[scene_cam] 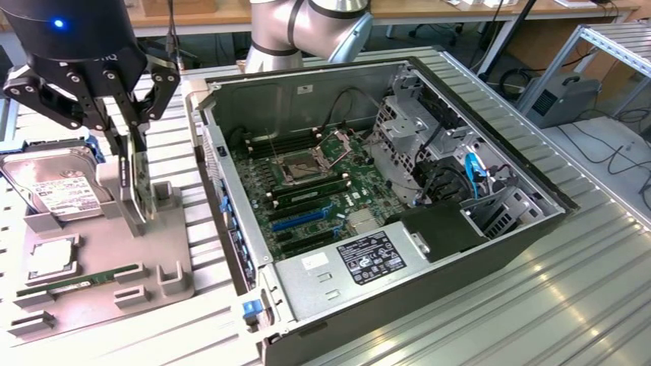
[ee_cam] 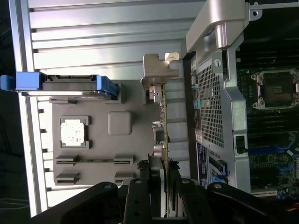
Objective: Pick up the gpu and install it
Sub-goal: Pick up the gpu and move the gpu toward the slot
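1. The gpu (scene_cam: 133, 183) (ee_cam: 164, 140) stands on edge in a grey holder tray (scene_cam: 102, 305) on the worktop (scene_cam: 569, 305). It is just beside the open computer case (scene_cam: 407, 191), outside the case's nearest wall.
2. The gripper (scene_cam: 129, 145) (ee_cam: 164, 186) sits over the card from above. Its fingers are drawn narrow against the two flat faces, and in the wrist view they look clamped on the card, away from its silver bracket (ee_cam: 159, 70). I cannot tell whether the card's lower edge has left the tray.
3. The step in hand looks like taking the card out of the tray. It should go best with a straight pull along the card's own plane, because any tilt would likely wedge the thin board in its supports.
4. The grip should be firm and square. A card held near one end will tend to swing at the bracket end if the hold is light.
5. There is little room sideways. The case wall is close on one side, and the hard drive (scene_cam: 56, 191) (ee_cam: 60, 84) stands in the same tray, farther from the case than the card.
6. Pressure belongs on the bare board, since small parts on its faces could chip.
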Motion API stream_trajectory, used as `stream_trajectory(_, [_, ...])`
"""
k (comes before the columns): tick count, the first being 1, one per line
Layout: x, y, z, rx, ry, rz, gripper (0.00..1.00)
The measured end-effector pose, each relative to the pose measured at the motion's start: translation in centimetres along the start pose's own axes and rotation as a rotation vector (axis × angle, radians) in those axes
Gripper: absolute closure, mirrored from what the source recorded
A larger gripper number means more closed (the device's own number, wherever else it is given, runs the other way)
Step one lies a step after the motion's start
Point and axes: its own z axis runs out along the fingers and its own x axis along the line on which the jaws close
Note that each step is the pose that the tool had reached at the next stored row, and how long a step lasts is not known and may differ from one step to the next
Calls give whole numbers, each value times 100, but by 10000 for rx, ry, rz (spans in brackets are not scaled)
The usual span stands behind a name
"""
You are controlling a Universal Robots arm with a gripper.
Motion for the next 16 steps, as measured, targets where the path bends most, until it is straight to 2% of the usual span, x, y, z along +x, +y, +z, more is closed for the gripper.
stream_trajectory(16, [-1, 2, -49, -1, -1, 0, 73])
